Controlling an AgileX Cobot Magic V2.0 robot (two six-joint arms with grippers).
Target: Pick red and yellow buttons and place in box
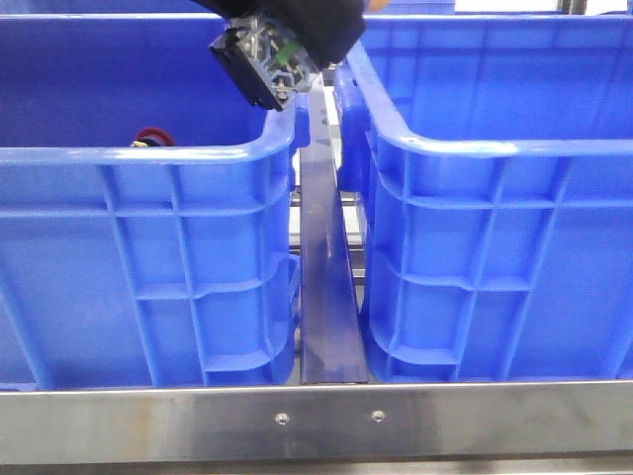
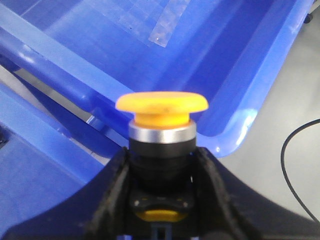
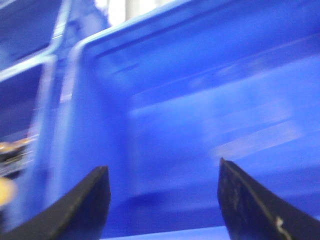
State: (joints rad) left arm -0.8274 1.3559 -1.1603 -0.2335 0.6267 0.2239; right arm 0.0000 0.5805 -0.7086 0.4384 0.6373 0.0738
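Observation:
My left gripper point(image 2: 161, 155) is shut on the yellow button point(image 2: 162, 104), gripping its dark body below the silvery collar. In the front view the left gripper point(image 1: 297, 35) is high at the top centre, over the gap between the two blue crates, and the button's black rear block point(image 1: 262, 57) faces the camera. Both crates also show in the left wrist view point(image 2: 235, 65). A dark red rounded thing point(image 1: 153, 137), probably the red button, peeks over the left crate's near rim point(image 1: 138, 156). My right gripper point(image 3: 162, 172) is open and empty above a blue crate; this view is blurred.
A dark metal rail point(image 1: 324, 287) runs between the crates. A steel bar point(image 1: 316, 421) crosses the front edge. A black cable point(image 2: 295, 165) lies on the grey surface beyond the crate's corner.

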